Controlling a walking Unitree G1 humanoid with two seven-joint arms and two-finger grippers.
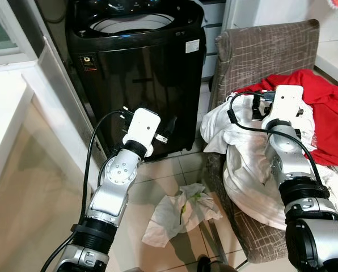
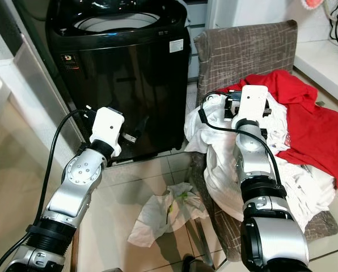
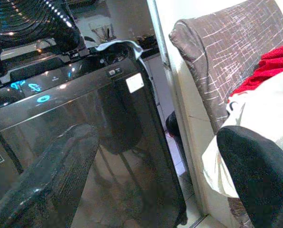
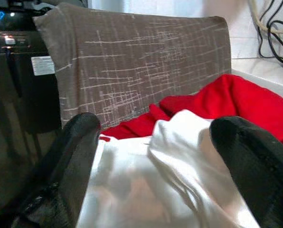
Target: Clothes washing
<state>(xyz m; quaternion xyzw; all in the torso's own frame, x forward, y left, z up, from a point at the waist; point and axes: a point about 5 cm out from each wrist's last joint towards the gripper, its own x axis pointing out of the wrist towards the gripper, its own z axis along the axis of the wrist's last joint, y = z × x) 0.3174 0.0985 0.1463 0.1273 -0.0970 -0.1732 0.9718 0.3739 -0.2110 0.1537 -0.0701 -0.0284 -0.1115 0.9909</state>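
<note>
1. Straight ahead in the left eye view: a black washing machine (image 1: pixel 136 73), lid up, drum open. Beside it a brown chair (image 1: pixel 271 51) heaped with white laundry (image 1: pixel 245 164) and a red garment (image 1: pixel 322 122). On the floor between machine and chair, a crumpled white cloth (image 1: pixel 180 212).
2. Same scene in the right eye view: right tool (image 2: pixel 232 106) over the white pile on the chair; left tool (image 2: pixel 136 135) raised in front of the machine's dark front, empty.
3. Left wrist view: left tool spread apart, nothing between its fingers (image 3: pixel 258 171); machine front and chair edge beyond.
4. Right wrist view: right tool wide apart, straddling a fold of white cloth, not yet clamped.
5. Progress, as a judgement: early. No garment gripped, chair pile and dropped cloth all left to load.
</note>
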